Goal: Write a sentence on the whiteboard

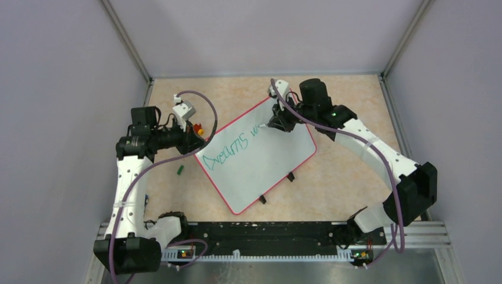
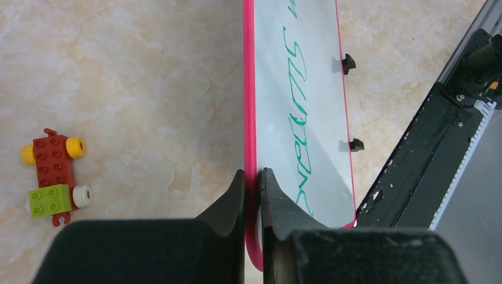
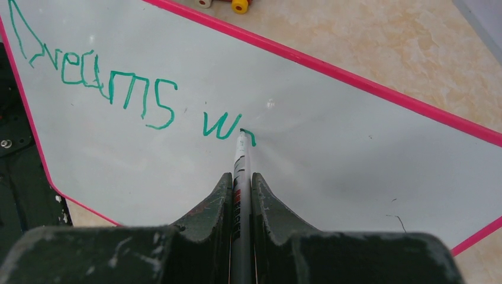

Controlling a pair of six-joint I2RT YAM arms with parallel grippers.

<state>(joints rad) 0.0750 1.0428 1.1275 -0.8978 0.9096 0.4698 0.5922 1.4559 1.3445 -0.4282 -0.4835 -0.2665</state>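
Observation:
The whiteboard (image 1: 269, 168) lies tilted across the middle of the table, white with a red rim (image 2: 249, 106). Green lettering (image 3: 118, 89) on it reads "Dreams w" and a part of another stroke (image 1: 228, 148). My right gripper (image 3: 241, 177) is shut on a white marker (image 3: 239, 163) whose tip touches the board at the end of the lettering. My left gripper (image 2: 253, 174) is shut on the whiteboard's left rim, one finger on each side (image 1: 198, 141).
A small toy of red and green bricks with yellow wheels (image 2: 54, 174) lies left of the board, beside my left gripper (image 1: 199, 128). A green marker cap (image 1: 180, 170) lies on the table near the left arm. The black base rail (image 1: 260, 234) runs along the near edge.

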